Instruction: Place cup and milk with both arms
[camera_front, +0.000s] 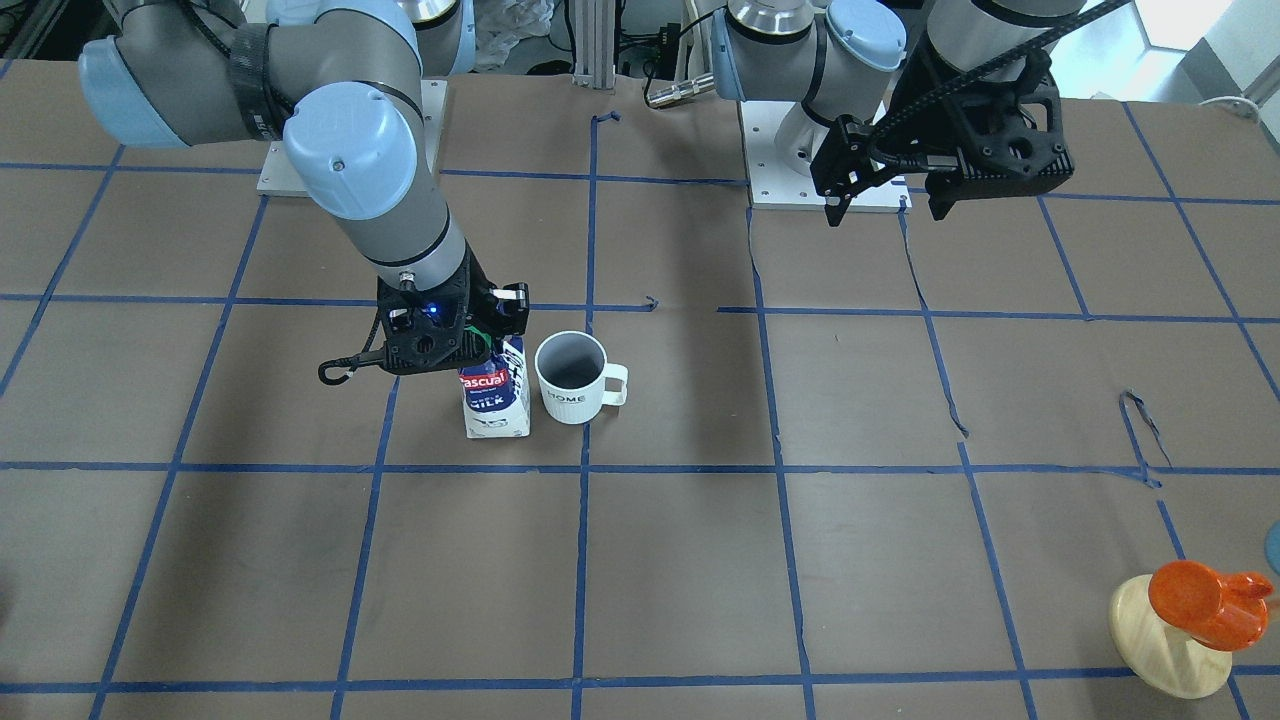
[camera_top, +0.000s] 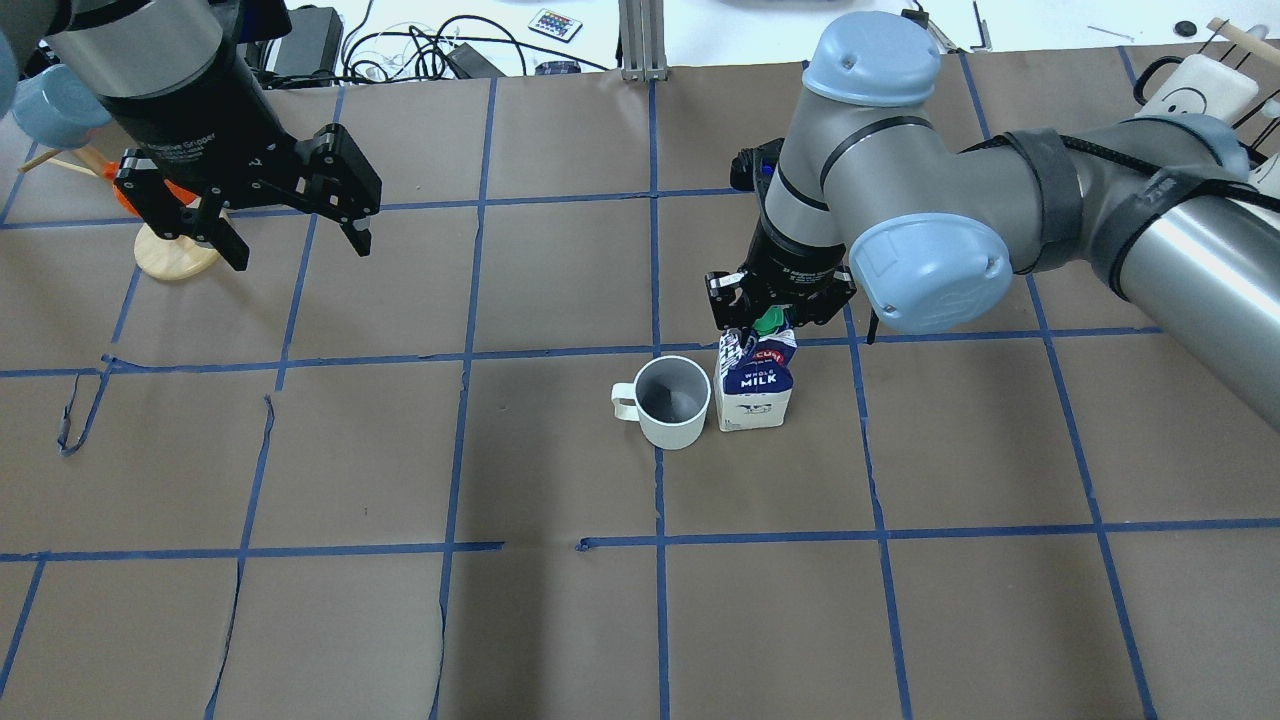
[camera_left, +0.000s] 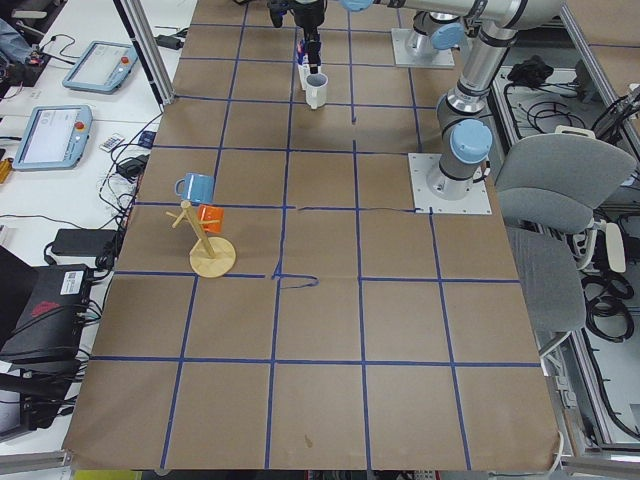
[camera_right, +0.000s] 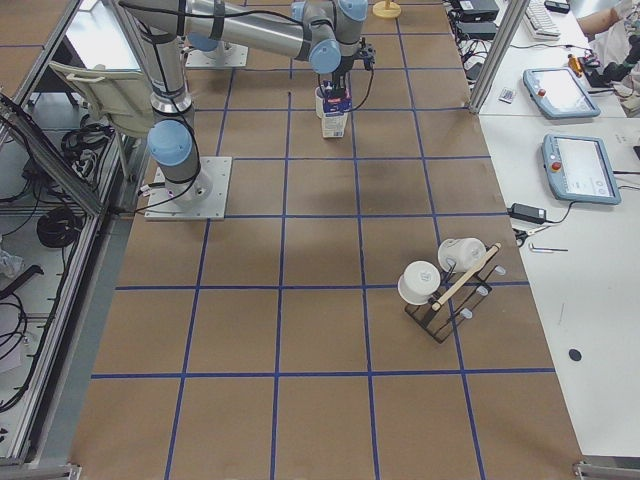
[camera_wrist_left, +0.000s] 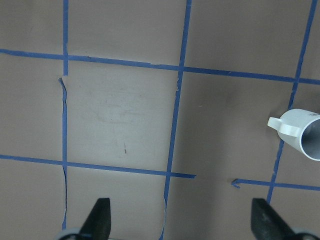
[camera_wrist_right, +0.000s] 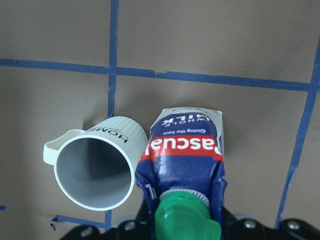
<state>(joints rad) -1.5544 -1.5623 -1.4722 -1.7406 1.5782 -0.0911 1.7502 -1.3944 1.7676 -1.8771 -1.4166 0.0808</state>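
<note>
Two task items stand upright about the middle of the bench, well away from every edge. The cup sits mouth-up with its dark grey inside showing. Its handle points toward the end of the bench on the robot's left. The milk stands just beside it on the side toward the robot's right end, base flat on the bench and green cap up.

The right gripper is down on the carton's gable top. Little of its fingers shows in the right wrist view, but they appear clenched against the carton's upper sides.

The left gripper hangs high above the bench on the robot's left half, well apart from the cup. Its fingers are spread wide, with only bare surface and blue tape lines between them. The cup's handle shows at the right edge of that wrist view.

A wooden stand carrying an orange cup sits near the operators' edge, toward the bench's left end. A second rack with white cups stands near the same edge, toward the right end.
</note>
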